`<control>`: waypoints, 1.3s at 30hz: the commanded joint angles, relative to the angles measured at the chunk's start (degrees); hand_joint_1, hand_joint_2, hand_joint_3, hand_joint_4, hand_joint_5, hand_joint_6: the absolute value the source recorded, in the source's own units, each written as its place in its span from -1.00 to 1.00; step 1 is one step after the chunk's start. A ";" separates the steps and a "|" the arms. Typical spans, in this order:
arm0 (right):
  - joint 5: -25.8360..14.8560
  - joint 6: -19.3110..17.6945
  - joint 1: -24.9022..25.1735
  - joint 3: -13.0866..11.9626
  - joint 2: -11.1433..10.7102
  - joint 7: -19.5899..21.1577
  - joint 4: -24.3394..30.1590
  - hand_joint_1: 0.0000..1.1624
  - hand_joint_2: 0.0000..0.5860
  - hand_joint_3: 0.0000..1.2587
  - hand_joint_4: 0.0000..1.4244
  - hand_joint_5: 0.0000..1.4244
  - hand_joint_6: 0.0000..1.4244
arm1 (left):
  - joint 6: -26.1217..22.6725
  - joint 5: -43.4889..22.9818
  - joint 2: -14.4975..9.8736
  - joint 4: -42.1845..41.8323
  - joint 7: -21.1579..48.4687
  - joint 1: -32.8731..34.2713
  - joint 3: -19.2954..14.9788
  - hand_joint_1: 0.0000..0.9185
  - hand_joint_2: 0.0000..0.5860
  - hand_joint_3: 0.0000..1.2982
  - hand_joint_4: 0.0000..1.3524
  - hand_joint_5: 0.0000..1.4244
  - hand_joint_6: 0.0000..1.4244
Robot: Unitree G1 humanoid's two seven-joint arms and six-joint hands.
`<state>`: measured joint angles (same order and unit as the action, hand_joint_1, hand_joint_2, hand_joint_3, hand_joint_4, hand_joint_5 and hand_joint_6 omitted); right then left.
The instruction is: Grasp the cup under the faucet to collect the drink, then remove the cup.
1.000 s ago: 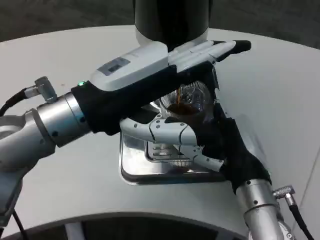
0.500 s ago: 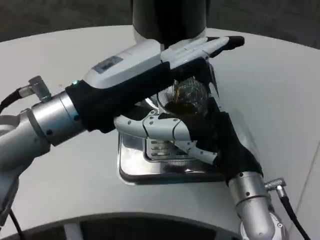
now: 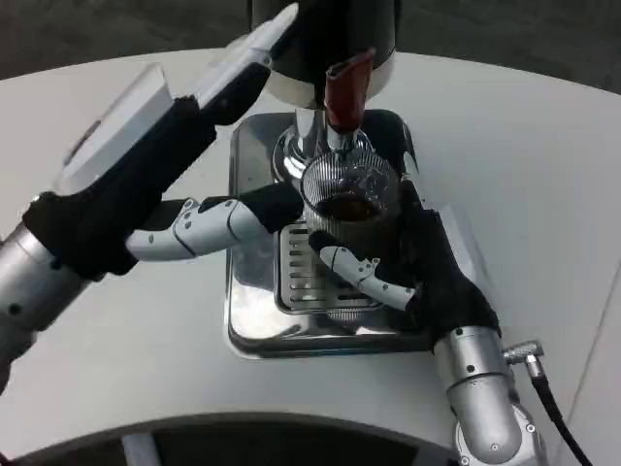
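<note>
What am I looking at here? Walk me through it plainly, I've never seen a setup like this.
This is a humanoid robot working at a white table, seen from a camera on its own head looking down, so its arms reach in from the bottom of the picture. On the table stands a dark drink dispenser with a red-handled faucet over a shiny metal drip tray. The right hand, black and white, grips a ribbed clear cup under the faucet; dark drink sits in it. The left hand is lifted to the left of the dispenser, holding nothing, fingers stretched toward it, its thumb reaching toward the cup.
</note>
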<state>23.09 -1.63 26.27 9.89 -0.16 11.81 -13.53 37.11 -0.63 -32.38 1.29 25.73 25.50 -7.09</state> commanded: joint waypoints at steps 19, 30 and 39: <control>-5.54 -6.45 7.23 -1.27 2.80 2.55 -17.83 0.48 -0.37 -0.83 -0.65 -0.67 -0.45 | -5.65 -3.47 -0.97 -6.55 -0.78 -10.35 -6.31 -1.00 -0.41 -1.00 -1.00 -0.95 -1.00; -4.98 -10.47 6.08 -3.27 5.12 11.89 -17.94 0.95 -0.56 -0.08 -0.03 0.11 0.46 | -7.37 -3.19 -1.61 -6.93 -0.29 -10.28 -5.98 -1.00 -0.39 -1.00 -1.00 -0.97 -1.00; -4.07 -11.52 5.59 -3.16 5.76 16.41 -16.13 1.00 -0.74 0.06 0.11 0.23 0.72 | -8.03 -3.11 -1.99 -7.27 -0.27 -10.18 -5.91 -1.00 -0.41 -1.00 -1.00 -0.97 -1.00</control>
<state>18.78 -13.14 33.66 6.89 4.90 27.12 -30.32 29.53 -3.77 -33.45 -5.00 25.13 15.82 -12.94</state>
